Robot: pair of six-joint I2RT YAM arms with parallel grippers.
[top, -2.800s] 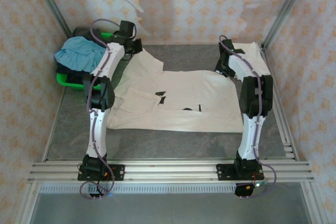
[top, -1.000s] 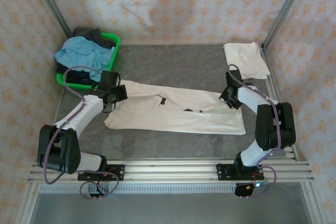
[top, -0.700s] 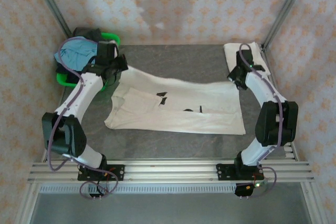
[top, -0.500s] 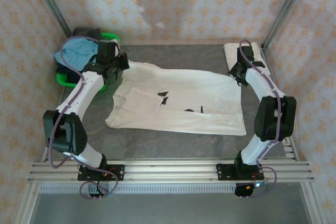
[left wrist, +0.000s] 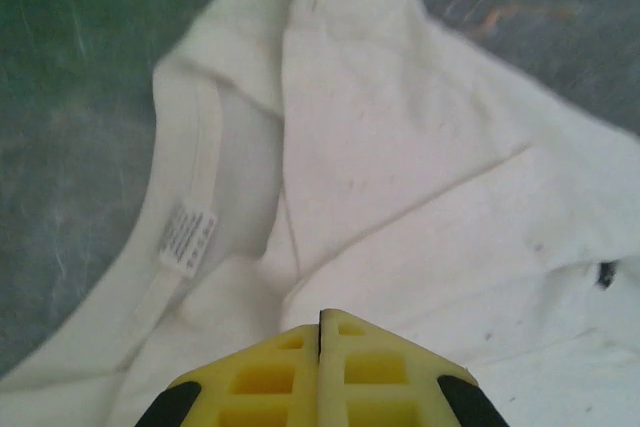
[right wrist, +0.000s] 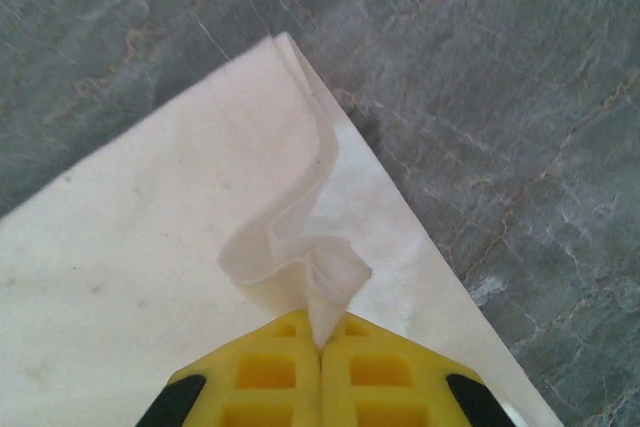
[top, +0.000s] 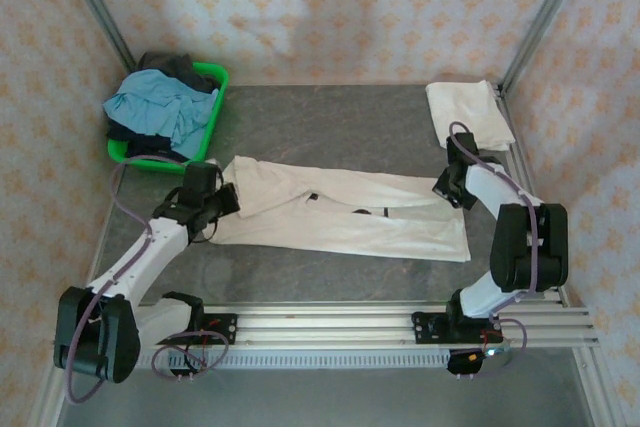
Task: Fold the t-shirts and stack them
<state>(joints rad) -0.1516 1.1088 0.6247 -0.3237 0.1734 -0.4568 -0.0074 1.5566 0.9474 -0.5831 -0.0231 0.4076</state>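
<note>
The cream cotton t-shirt [top: 340, 217] lies flat as a long, narrow band on the grey stone-patterned table [top: 330, 127]. Its collar end starts just beyond the near right corner of the green plastic basket [top: 217, 97] and its hem end reaches well away from the basket to the right. It looks doubled over lengthwise, with scraps of a black print [top: 362, 211] showing along the fold. The left gripper [top: 222, 202] sits at the end of the shirt nearest the basket. In the left wrist view its yellow fingers [left wrist: 270, 377] are pressed together above the cloth [left wrist: 400, 147] beside the neckband, with no cloth between the tips. The right gripper [top: 447, 187] is at the end farthest from the basket, and its jaws are closed on a puckered pinch of the hem corner [right wrist: 320, 287]. The other end of the band lies free. A white neck label [left wrist: 188, 240] carries print too small to read. A folded cream t-shirt [top: 468, 112] rests across the table from the basket at the far right, likely the start of the stack. The basket itself holds a light blue garment [top: 155, 107] and a dark garment [top: 172, 65].
</note>
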